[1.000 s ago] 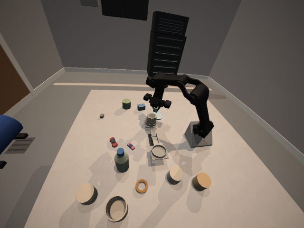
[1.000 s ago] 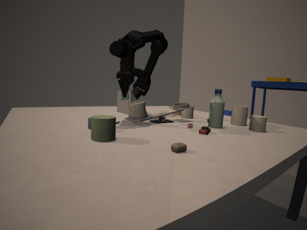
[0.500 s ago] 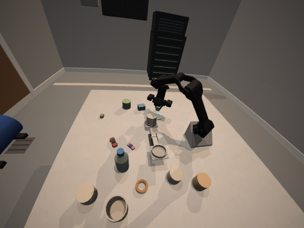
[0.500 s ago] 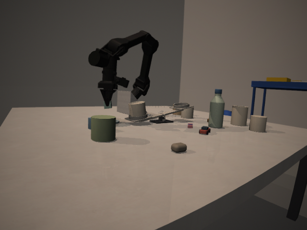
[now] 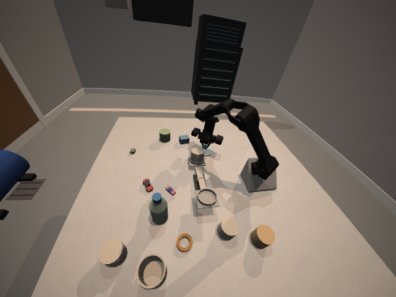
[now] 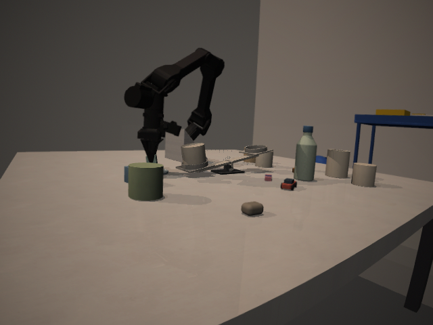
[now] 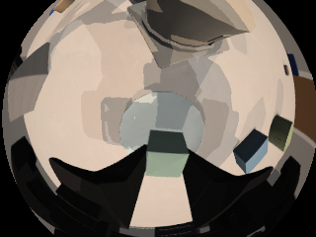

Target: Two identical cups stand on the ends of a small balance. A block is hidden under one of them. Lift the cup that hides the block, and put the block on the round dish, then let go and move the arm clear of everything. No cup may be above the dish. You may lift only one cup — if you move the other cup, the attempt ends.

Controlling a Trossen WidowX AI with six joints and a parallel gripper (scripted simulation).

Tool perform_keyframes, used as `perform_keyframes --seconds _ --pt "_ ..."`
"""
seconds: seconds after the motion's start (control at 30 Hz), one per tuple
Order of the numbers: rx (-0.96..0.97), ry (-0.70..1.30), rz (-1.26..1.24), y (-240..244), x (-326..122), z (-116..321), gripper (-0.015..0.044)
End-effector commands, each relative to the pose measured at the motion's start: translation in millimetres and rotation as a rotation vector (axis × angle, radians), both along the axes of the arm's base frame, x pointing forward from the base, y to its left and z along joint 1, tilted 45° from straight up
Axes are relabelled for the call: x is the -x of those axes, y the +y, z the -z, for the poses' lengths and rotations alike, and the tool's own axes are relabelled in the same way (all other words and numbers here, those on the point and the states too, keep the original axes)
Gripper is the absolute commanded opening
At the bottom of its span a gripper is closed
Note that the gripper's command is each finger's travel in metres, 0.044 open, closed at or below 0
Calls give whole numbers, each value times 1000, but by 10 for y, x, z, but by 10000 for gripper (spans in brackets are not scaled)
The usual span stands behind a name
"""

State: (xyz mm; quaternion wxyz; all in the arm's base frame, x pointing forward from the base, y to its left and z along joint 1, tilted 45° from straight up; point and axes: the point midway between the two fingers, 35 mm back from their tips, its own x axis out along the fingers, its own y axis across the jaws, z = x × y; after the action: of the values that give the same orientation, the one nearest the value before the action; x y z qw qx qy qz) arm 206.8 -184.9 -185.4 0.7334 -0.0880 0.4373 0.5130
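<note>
My gripper (image 5: 205,146) (image 6: 151,160) (image 7: 165,150) is shut on a pale green block (image 7: 167,163), low at the round dish (image 5: 208,153) (image 7: 137,120). In the wrist view the block overlaps the dish's near part; whether it touches the dish cannot be told. An upside-down beige cup (image 5: 197,156) (image 6: 193,156) stands tilted on the low end of the balance (image 5: 201,180) (image 6: 241,160), close beside the dish. The raised end holds only an empty ring. A similar beige cup (image 5: 228,228) (image 6: 264,159) stands on the table beyond that end. No cup is above the dish.
A blue block (image 5: 184,139) (image 7: 252,152) and green cylinder (image 5: 164,135) (image 6: 145,181) stand near the dish. A bottle (image 5: 158,211) (image 6: 305,161), two toy cars, an orange cylinder (image 5: 262,236), a beige cylinder (image 5: 112,252), an open bowl (image 5: 151,272) and an orange ring lie farther off.
</note>
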Motion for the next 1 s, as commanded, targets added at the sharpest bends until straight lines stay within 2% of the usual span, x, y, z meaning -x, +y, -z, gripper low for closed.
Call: perform_keyframes --seconds 0.0,0.4,0.97 --pt "-8 6 3 63 4 43 0" --pt "-9 6 3 160 -8 142 0" --pt "1 0 1 18 -14 27 440"
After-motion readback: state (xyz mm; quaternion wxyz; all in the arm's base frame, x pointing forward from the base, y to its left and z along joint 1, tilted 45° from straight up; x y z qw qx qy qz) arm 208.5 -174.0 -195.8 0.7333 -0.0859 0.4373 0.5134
